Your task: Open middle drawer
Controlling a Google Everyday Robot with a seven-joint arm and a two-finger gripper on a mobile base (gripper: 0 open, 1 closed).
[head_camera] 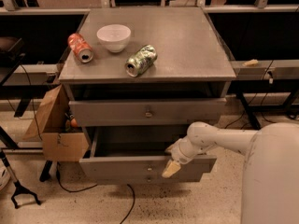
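Observation:
The middle drawer of the grey three-drawer cabinet stands pulled out, its empty inside showing and its small round knob on the front panel. My gripper comes in from the right on a white arm and sits at the drawer's front top edge, just right of the knob, with its yellowish tip hanging over the panel. The drawer above has its own centre knob and stands only slightly out. The lowest drawer is mostly hidden under the open one.
On the cabinet top lie a red can, a white bowl and a green can. An open cardboard box stands at the cabinet's left. Cables and a stand foot lie on the floor at left.

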